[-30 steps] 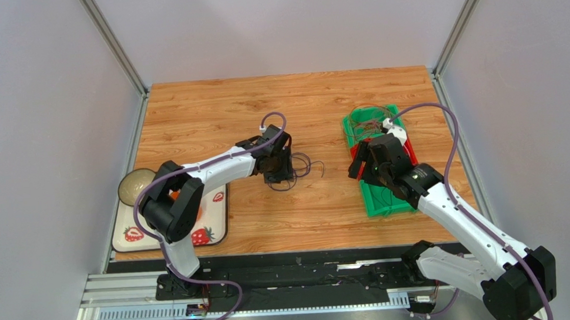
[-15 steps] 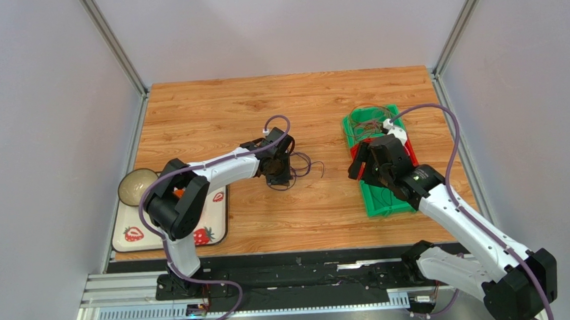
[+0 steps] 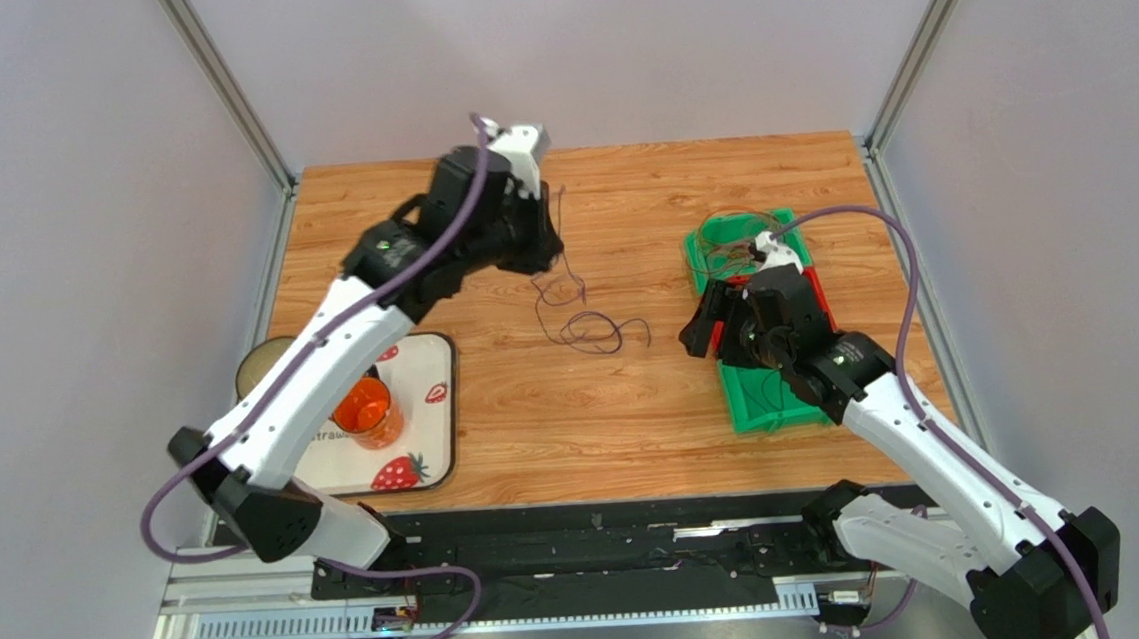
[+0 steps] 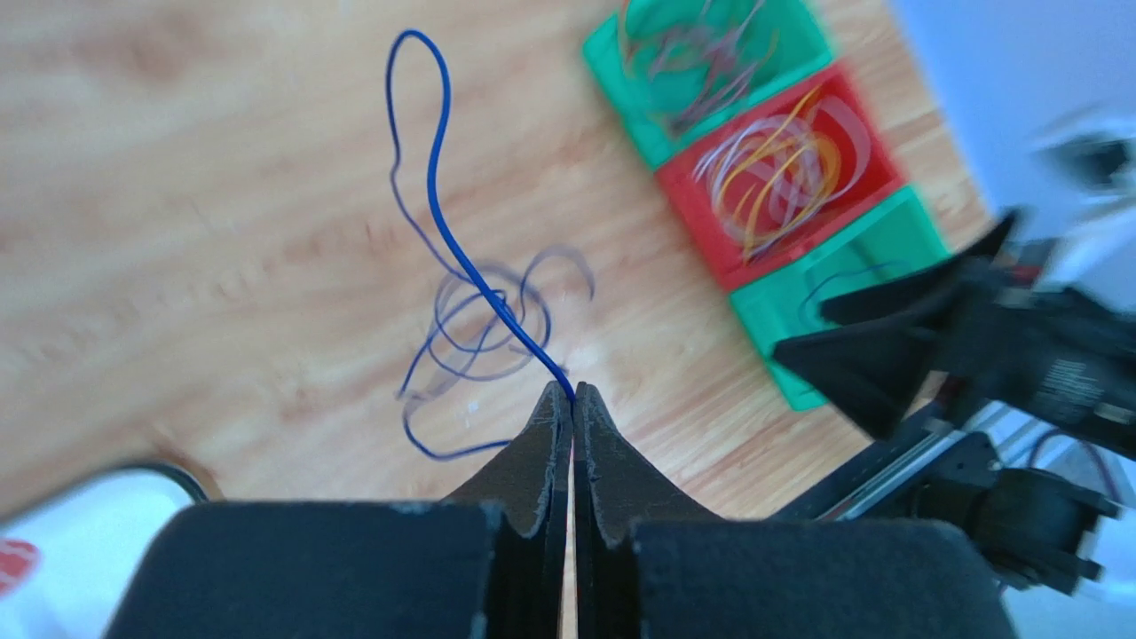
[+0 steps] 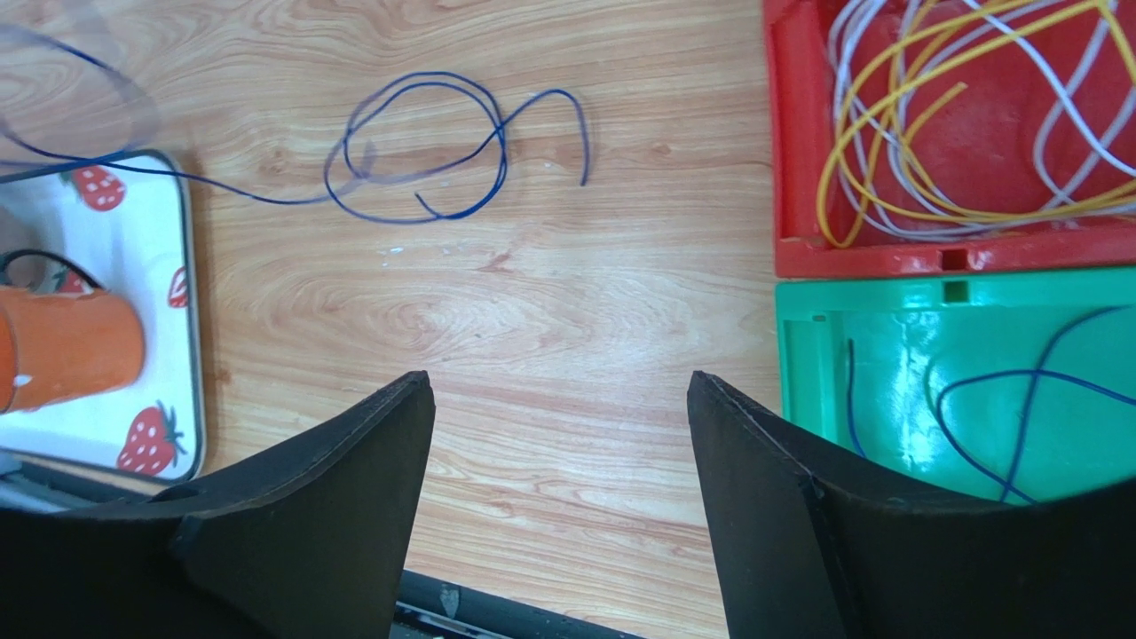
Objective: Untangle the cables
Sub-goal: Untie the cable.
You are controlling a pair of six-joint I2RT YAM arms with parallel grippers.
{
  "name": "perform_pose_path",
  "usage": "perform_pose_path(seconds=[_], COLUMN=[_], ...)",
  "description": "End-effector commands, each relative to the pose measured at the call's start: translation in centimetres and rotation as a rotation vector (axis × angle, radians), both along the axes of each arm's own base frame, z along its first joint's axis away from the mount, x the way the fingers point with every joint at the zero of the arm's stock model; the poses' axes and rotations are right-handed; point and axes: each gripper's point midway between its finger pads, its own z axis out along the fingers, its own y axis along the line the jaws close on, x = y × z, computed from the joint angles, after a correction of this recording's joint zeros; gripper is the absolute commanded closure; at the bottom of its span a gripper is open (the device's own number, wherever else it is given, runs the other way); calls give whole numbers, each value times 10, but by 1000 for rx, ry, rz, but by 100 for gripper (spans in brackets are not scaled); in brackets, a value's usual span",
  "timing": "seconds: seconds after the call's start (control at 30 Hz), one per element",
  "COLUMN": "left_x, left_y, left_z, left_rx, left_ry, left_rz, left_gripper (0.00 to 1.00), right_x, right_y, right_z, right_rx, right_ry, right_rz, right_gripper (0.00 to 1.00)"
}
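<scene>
My left gripper (image 3: 543,236) is raised high above the table, its jaws (image 4: 574,390) shut on the end of a thin blue cable (image 4: 440,200). That cable hangs down to a loose tangle of blue loops (image 3: 592,330) lying on the wood, also visible in the right wrist view (image 5: 440,147). Yellow, orange and white cables (image 5: 934,120) lie coiled in the red bin (image 5: 798,200). More blue strands (image 5: 1014,400) rest in the green bin (image 5: 814,360). My right gripper (image 5: 558,380) hovers open over bare wood at the bins' left edge (image 3: 700,335), holding nothing.
A strawberry-print tray (image 3: 432,420) at the left holds an orange cup (image 3: 364,406); a bowl (image 3: 251,372) sits at its far corner. A second green bin (image 4: 627,53) with mixed cables lies behind the red one. Metal frame posts and grey walls enclose the table.
My left gripper shut on the blue cable at the table and rose up and back, stretching one strand out of the tangle. The right arm barely shifted.
</scene>
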Motion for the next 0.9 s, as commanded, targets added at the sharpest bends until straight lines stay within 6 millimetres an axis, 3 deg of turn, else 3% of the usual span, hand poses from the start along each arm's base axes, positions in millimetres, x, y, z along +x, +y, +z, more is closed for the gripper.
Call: perform_pose_path(seconds=[0.0,0.07,0.13,0.23,0.3,0.4,0.57,0.7,0.87], left_x=[-32,-39,-42,-41,-53,-66,-77,-85,-118], left_y=[31,39,43,42,27,10,-5,-10,-17], left_z=[75,99,98,65,32,0,-8,-8,-1], left_rx=[25,-7,-9,26,13,-27,-76,-90,-143], left_ry=[-163,-251,-285,-221,-123,-25,6,13,62], left_rz=[-102,-113,-121,-120,-205,-290,-386,-452,-638], left_gripper=[100,100,100,100,100,100,100,100,100], right_x=[8,4,3,-3,-8,-12,-21,-14,-12], right_y=[18,23,24,31,35,41,65,73,89], right_z=[47,58,64,76,84,95,130,148,149], right_rx=[91,123,139,182,210,259,420,428,336], right_ry=[-147,-180,-206,-254,-281,-321,-381,-436,-479], right_rz=[86,116,129,177,211,246,343,383,551], right_gripper=[26,25,25,24,24,23,22,22,21])
